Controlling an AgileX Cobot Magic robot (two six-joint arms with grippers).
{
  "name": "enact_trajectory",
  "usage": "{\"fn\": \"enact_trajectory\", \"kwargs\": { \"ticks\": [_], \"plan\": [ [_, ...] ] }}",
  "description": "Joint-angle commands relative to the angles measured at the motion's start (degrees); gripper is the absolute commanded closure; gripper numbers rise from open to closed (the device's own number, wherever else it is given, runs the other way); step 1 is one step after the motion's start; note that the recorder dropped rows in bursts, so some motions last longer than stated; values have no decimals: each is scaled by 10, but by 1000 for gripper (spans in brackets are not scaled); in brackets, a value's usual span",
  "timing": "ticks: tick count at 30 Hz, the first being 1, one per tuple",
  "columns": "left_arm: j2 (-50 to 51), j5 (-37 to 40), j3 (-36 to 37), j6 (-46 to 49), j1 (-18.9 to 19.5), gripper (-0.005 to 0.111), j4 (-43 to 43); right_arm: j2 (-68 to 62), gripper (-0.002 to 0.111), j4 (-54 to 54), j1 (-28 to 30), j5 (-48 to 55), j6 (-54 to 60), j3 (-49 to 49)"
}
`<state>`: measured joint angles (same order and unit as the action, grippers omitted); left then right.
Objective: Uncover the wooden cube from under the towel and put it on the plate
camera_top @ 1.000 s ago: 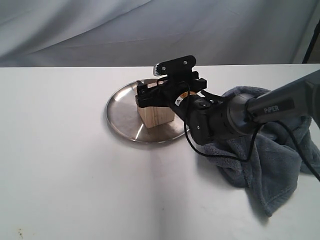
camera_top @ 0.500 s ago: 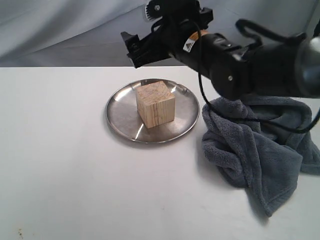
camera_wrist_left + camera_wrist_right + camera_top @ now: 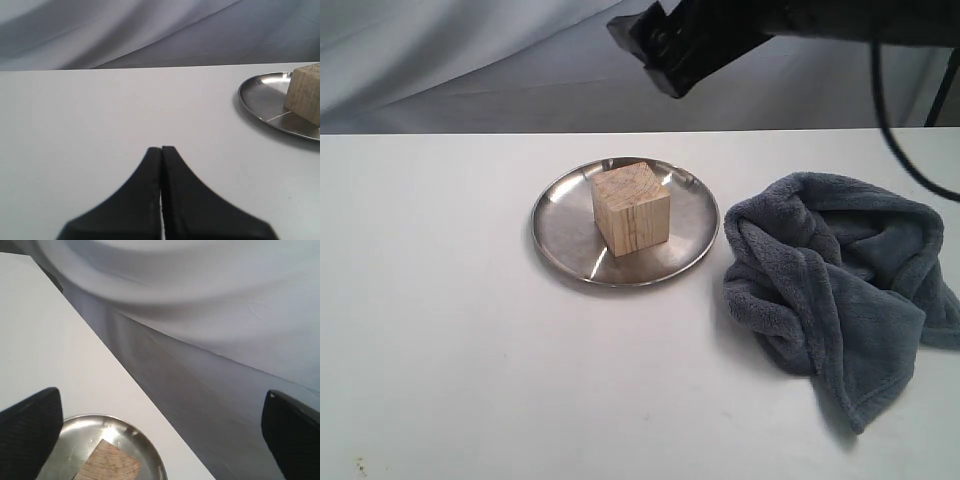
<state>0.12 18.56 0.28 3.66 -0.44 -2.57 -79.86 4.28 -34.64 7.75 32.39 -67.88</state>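
Count: 1 wooden cube, 1 plate, 1 towel, 2 prs of fingers, all on or over 1 white counter. Cube sits on the plate, approx at its ctr, flat on one face, a vertical edge turned toward the ext. cam, grain lines showing on top & sides; nothing touches it. Plate is round, shiny metal w/ a shallow rim, lying flat toward the counter's far edge. Towel is dark grey & fluffy, bunched in 1 heap just beside the plate on the right of the ext. view; can't tell if its nearest fold touches the rim. 1 tail of it trails toward the near edge. Cube is fully uncovered, apart from the towel. Right fingers: 2 black pads spread wide at either edge of the wrist view, released, nothing btwn them; plate & cube show in the gap, further off. In the ext. view the right arm is a dark blur up high, above & in front of the plate, clear of the cube; 1 black cable loops down from it. Left fingers: 2, pressed tog. tip to tip, clenched on nothing, low over bare counter, well apart from the plate. Grey cloth backdrop hangs behind the counter.
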Motion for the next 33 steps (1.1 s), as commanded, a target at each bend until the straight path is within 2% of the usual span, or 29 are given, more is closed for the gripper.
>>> {"fn": "enact_trajectory", "kwargs": {
  "ticks": [1, 10, 14, 16, 19, 22, 26, 33],
  "plan": [
    [-1, -7, -3, -2, 1, 107, 0, 77, 8, -15, -1, 80, 6, -2],
    [-1, -7, -3, -2, 1, 107, 0, 236, 14, -43, -1, 261, 0, -2],
    [-1, -7, -3, -2, 1, 107, 0, 310, 20, -82, -1, 304, -68, -2],
    [-1, -7, -3, -2, 1, 107, 0, 343, 26, -97, -1, 330, -106, -2],
    [-1, -7, -3, -2, 1, 107, 0, 395, 45, -122, -1, 380, -164, -2],
    [-1, -7, -3, -2, 1, 107, 0, 444, 68, -124, -1, 442, -177, -1],
    [-1, -7, -3, -2, 1, 107, 0, 507, 108, -121, -1, 473, -177, 29],
    [-1, -7, -3, -2, 1, 107, 0, 618, 108, -103, -1, 466, -205, 118]
  ]
}}
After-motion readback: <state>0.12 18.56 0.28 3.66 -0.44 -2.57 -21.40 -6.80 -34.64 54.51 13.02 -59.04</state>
